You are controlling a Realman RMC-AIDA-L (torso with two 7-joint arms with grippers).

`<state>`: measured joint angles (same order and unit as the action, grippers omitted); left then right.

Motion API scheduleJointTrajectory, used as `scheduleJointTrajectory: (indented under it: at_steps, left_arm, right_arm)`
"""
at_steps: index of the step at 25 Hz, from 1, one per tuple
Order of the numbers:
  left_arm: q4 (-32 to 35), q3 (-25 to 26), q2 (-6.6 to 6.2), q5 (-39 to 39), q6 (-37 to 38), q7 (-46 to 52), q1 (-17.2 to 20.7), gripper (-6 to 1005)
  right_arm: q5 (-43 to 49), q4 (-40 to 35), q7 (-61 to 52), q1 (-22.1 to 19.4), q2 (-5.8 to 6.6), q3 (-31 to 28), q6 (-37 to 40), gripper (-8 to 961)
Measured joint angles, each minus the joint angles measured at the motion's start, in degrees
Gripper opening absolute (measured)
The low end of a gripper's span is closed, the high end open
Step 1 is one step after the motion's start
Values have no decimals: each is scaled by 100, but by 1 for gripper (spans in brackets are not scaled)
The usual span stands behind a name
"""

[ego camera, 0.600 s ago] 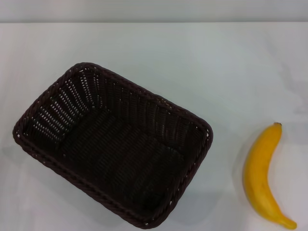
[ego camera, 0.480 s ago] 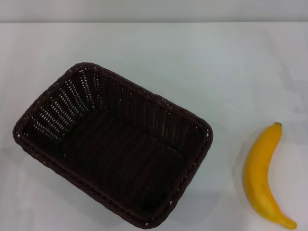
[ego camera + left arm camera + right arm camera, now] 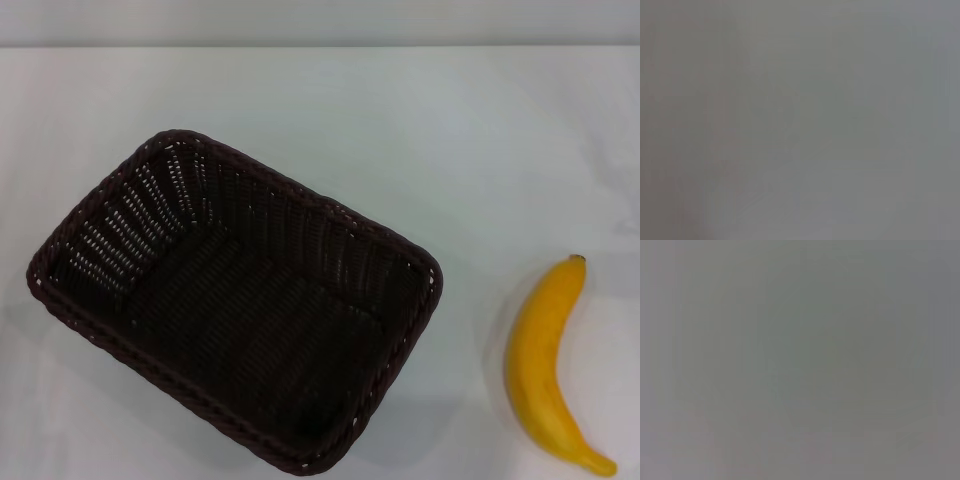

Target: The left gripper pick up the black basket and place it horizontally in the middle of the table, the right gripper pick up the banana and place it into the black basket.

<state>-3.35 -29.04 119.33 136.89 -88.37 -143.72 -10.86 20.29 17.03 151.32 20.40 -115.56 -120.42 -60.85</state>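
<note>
Lying unmoved: black basket (image 3: 235, 305) skewed on table (image 3: 400, 120); banana (image 3: 545, 365) apart; grippers unseen.

The basket (image 3: 235, 300) is very dark brown-black, woven in a tight wicker pattern with a braided rim; its open-weave sides let pale specks of white show through in rows, while its floor reads as solid dark ribbing. The banana (image 3: 541, 372) is smooth, even yellow, deepening to orange-yellow along its shaded edge, with a brownish stem tip. The table (image 3: 400, 130) is plain white, unpatterned. Both wrist views show only flat grey.
</note>
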Motion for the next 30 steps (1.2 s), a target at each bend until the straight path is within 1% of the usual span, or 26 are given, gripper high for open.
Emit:
scheduleJointTrajectory:
  at_steps: [2,4,7,8,9,11,12,13,14,16,18,20,23,26,30]
  left_arm:
    - [140,-27,-38,-4,99,516,-29,864]
    - [488,-55,-73,-172,349,1228,-32,863]
    - [1412,-59,-143,-876,1003,2734,-8,862]
    - [1692,-58,-190,-1155,1136,3188,-14,861]
    - [2016,-59,-277,-1566,1253,3725,-40,861]
    - [2428,-60,-447,-2215,1331,4456,-126,860]
    - [2718,-59,-621,-2766,1329,5001,-260,859]
    - [2865,-59,-728,-3113,1307,5325,-353,859]
    - [3044,-57,-883,-3661,1260,5774,-527,858]
    - [3220,-58,-1132,-4547,1159,6426,-855,857]
    - [3334,-60,-1355,-5386,968,7064,-1220,857]
    - [3548,-59,-1526,-6169,664,7613,-1578,856]
    - [4003,-57,-1688,-7124,208,8262,-2036,854]
    - [4385,-67,-1797,-7980,-152,8753,-2416,853]
    - [4507,-205,-1941,-9058,-579,9302,-2972,851]
  right_arm:
    - [-4,7,4,5,9,-7,5,857]
    - [-7,11,4,16,16,-11,8,857]
    - [-8,16,12,43,17,-11,10,857]
    - [-8,17,13,60,16,-11,13,857]
    - [-8,17,12,64,17,-12,14,857]
    - [-8,18,2,85,13,-7,18,857]
    - [-8,18,-1,91,11,-3,18,857]
    - [-8,15,-4,101,7,3,20,857]
    - [-8,11,-5,105,4,7,21,857]
    - [-8,6,-6,124,-4,9,28,856]
    - [-8,2,-6,159,-13,17,54,856]
    - [-7,-1,-6,188,-18,33,82,856]
    - [-7,-4,-7,206,-25,46,93,856]
    - [-7,-13,-7,211,-28,48,93,856]
    - [-7,-67,-7,210,-31,47,93,856]
